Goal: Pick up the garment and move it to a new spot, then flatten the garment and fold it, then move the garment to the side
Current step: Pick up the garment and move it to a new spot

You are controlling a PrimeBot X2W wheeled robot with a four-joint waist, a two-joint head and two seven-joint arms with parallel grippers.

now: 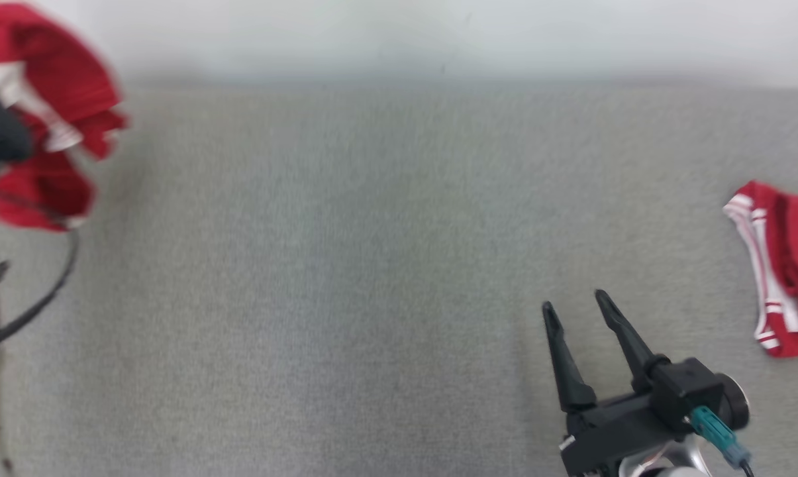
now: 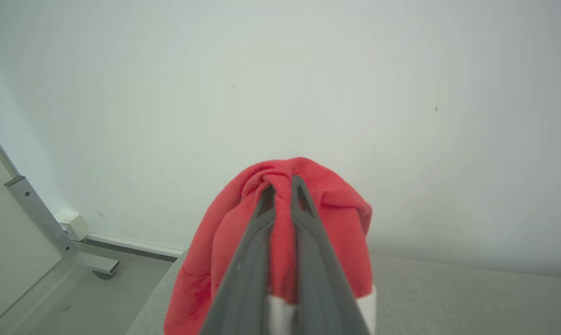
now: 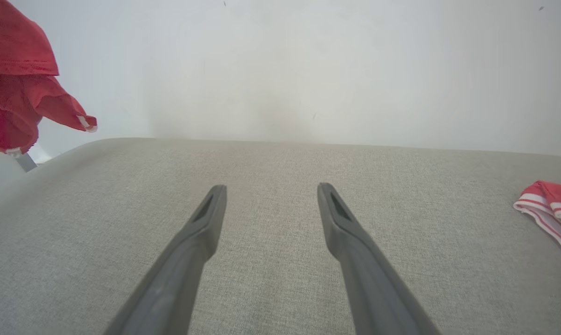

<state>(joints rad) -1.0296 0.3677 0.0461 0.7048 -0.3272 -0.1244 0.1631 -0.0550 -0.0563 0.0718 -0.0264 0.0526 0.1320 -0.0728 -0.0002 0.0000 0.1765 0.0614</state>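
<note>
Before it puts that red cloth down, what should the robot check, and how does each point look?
1. Grip: the left gripper is shut on the red garment: ok.
2. Lift: it hangs clear of the grey surface: ok.
3. Landing spot: the middle of that surface is bare: ok.
4. Helper: the right gripper is open and holds nothing: ok.
5. Obstacle: the second red garment lies off at the right edge: ok.
6. Shape: the held cloth is bunched, not flat: not ok.
</note>
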